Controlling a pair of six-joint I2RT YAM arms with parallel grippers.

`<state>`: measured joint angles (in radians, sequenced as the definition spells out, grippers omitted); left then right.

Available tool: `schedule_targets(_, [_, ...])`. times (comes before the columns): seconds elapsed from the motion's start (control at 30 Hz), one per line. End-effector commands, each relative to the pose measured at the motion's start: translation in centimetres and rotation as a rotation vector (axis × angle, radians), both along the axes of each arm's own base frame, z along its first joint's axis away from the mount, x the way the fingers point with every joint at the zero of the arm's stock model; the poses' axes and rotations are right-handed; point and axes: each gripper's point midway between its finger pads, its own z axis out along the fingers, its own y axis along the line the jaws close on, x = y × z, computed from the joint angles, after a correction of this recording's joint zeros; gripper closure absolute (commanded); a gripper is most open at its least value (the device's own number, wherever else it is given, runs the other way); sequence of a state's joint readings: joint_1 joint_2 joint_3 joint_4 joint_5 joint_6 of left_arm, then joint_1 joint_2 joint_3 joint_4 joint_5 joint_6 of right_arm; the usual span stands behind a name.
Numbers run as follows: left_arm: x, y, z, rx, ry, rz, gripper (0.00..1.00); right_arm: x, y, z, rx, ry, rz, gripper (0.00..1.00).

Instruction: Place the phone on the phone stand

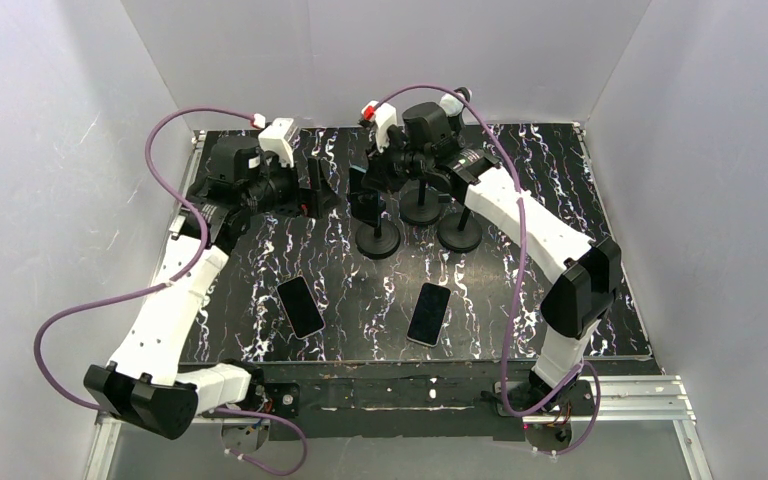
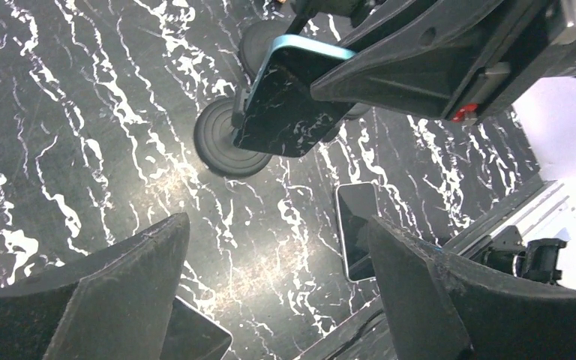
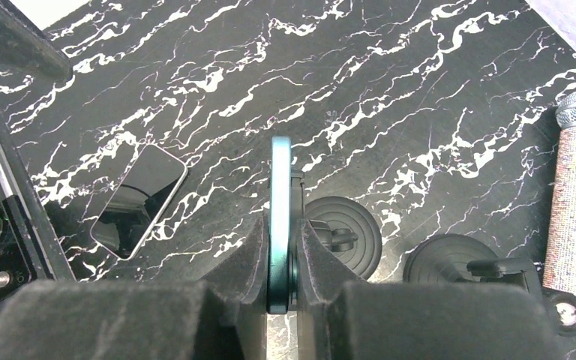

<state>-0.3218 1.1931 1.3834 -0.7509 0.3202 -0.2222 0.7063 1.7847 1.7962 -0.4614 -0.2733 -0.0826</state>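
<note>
Right gripper clamped on phone; left gripper spread wide, empty.
Phone stands edge-on between the right fingers, pinched across both faces and projecting past the fingertips. Phone stand: round base just beside the right fingertips, below the phone. Left fingers sit apart from the phone, which lies ahead of them.

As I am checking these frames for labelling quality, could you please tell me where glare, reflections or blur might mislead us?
Top external view: even, soft light, faint shadows. Left wrist view: the teal phone screen mirrors the marble table, camouflaging it; the left end effector is blurred up close. Right wrist view: the flat phone screen shows a pale reflection.
</note>
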Motion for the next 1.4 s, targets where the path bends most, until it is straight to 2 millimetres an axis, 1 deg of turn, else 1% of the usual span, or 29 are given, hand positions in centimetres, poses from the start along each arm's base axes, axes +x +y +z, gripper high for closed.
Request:
schedule_targets(0.0, [-0.5,-1.0,1.4,-0.073,-0.032,-0.059,0.11,0.9,-1.6,-3.0,-0.060,0.039,-0.013,0.99])
schedule_targets(0.23, [-0.7,-1.3,0.9,-0.083,-0.017,-0.078,0.11,0.9,-2.0,-4.0,0.004,0.161,0.021,0.99])
schedule_targets(0.37, [-0.7,-1.4,0.7,-0.084,-0.013,-0.082,0.11,1.2,-2.3,-4.7,0.008,0.194,0.018,0.99])
schedule_targets(0.53, [-0.6,-1.4,0.8,-0.082,-0.016,-0.084,0.10,1.1,-2.1,-5.7,0.009,0.256,0.032,0.99])
schedule_targets(0.67, [-0.6,-1.3,0.6,-0.074,-0.015,-0.079,0.10,1.1,-2.0,-5.6,0.017,0.261,0.029,0.99])
schedule_targets(0.77, [-0.6,-1.1,0.5,-0.066,-0.020,-0.072,0.09,0.8,-2.1,-4.8,0.031,0.257,0.032,0.99])
schedule_targets(0.8, [-0.6,-1.0,0.5,-0.065,-0.021,-0.070,0.09,0.7,-2.1,-4.5,0.037,0.252,0.035,0.92])
schedule_targets(0.9, [-0.6,-0.9,0.4,-0.060,-0.024,-0.067,0.08,0.6,-2.4,-3.4,0.050,0.224,0.027,0.64])
schedule_targets(0.97, [-0.6,-0.9,0.4,-0.059,-0.025,-0.067,0.08,0.7,-2.6,-2.6,0.059,0.193,0.013,0.47])
schedule_targets(1.03, [-0.6,-0.9,0.4,-0.058,-0.029,-0.064,0.08,0.7,-2.9,-1.5,0.068,0.159,-0.001,0.27])
schedule_targets(1.07, [-0.6,-0.8,0.5,-0.058,-0.035,-0.065,0.08,0.7,-3.2,-1.0,0.073,0.146,-0.008,0.23])
schedule_targets(1.13, [-0.6,-0.7,0.5,-0.057,-0.046,-0.060,0.07,0.6,-3.7,0.3,0.087,0.120,-0.031,0.20])
schedule_targets(1.27, [-0.6,-0.5,0.5,-0.054,-0.068,-0.050,0.05,-0.3,-5.1,3.2,0.154,0.069,-0.091,0.17])
schedule_targets(1.37, [-0.6,-0.4,0.5,-0.057,-0.091,-0.047,0.02,-1.3,-6.8,4.8,0.219,0.043,-0.145,0.16])
